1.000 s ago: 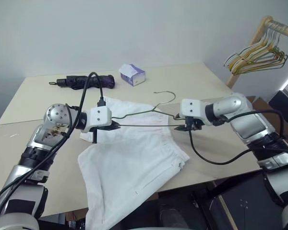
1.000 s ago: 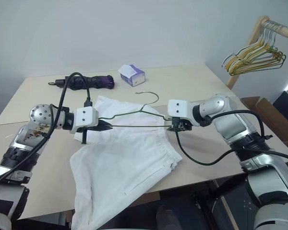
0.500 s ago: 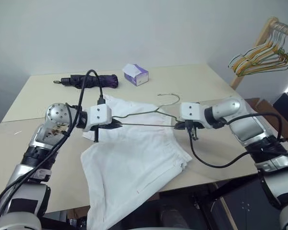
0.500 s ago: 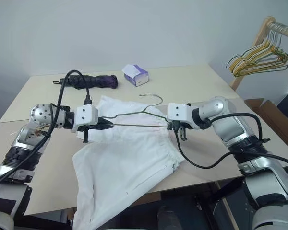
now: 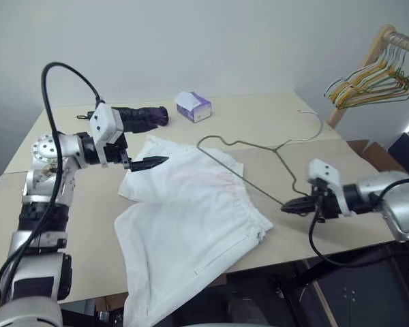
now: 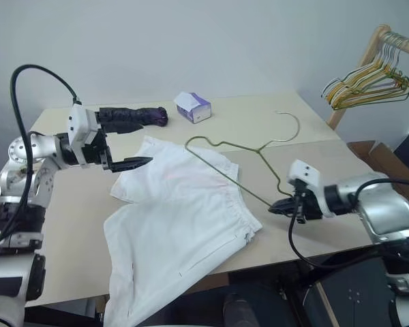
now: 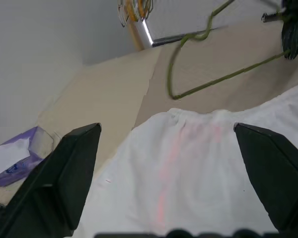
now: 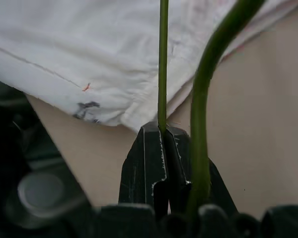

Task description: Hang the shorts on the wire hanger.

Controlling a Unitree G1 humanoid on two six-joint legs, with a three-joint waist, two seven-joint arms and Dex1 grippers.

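Between the right gripper's (image 6: 281, 206) fingers sits one corner of the wire hanger (image 6: 259, 151) — clamped tight, you can see the thin wire pinched right at the tips in the right wrist view. From there the hanger fans out tilted above the table (image 6: 259, 116), its far corner over the upper edge of the shorts (image 6: 184, 218) and the hook pointing toward the table's back right. The left gripper (image 6: 133, 163) is wide open and holding nothing, hovering above a leg end of the shorts on the robot's left. The shorts lie flat-ish mid-table, one leg drooping off the front edge; nothing is threaded on the hanger yet. Handling-wise I'd guess the shorts are super light and floppy, so they'll sag and slide off a bare wire if draped unevenly — best grab is the gathered waistband, which has some bulk to pinch. The hanger looks stiff but springy and skinny, so it could twist in the grip. Tissue box (image 6: 191, 107) and a dark folded umbrella (image 6: 129, 116) sit well behind.
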